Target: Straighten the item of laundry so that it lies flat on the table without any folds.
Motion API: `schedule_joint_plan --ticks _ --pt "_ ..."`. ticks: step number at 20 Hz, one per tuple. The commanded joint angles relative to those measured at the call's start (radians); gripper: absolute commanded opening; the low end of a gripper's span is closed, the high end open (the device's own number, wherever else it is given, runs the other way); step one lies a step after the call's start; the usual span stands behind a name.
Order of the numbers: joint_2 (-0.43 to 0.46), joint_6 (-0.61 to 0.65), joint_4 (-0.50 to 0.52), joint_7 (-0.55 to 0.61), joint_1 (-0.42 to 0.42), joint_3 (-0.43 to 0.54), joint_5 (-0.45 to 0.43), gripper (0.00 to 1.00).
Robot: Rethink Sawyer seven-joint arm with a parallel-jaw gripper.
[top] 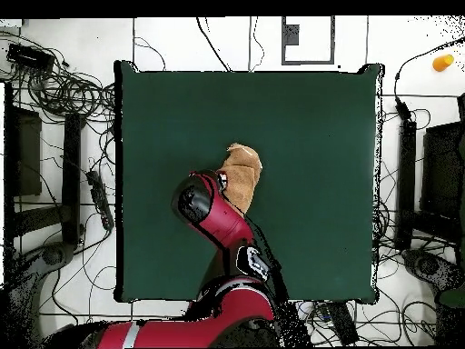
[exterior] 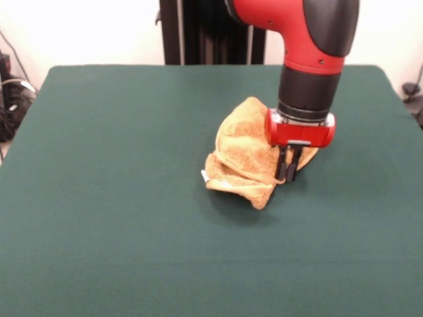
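Front and overhead views of the towel (exterior: 244, 158) bunched near the middle of the table (exterior: 119, 218), slightly toward the robot's side. The cloth lies in a crumpled, folded heap, not flat; a small white tag (exterior: 204, 176) shows at the left edge in the front view. The heap's long axis runs, in the front view, from the upper right beside the arm down to the lower left, where a folded lobe hangs toward the camera.

The gripper (exterior: 288, 173) stands at the heap's right edge in the front view, its two dark fingers (exterior: 282, 165) pointing straight down, drawn close together with only a thin gap. The tips sit at the cloth's margin; whether they pinch a fold of it cannot be told from these views. In the overhead view the arm covers this contact and only the far part of the towel (top: 242, 174) shows.

Judgement: nearly all of the cloth lies to one side of the claw, so a spreading pull would run away from the heap, along that axis.
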Motion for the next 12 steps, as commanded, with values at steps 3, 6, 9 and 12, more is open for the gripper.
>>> schedule_joint_plan --ticks 3,6,9,12 --pt "0.131 0.035 0.03 0.311 0.018 0.12 -0.008 0.0" --pt "0.125 0.022 0.037 0.322 0.011 0.133 -0.015 0.0" --pt "0.091 0.026 0.067 0.348 0.02 0.134 -0.001 0.0" --pt "0.011 0.121 0.099 0.355 0.109 0.049 0.063 0.0"
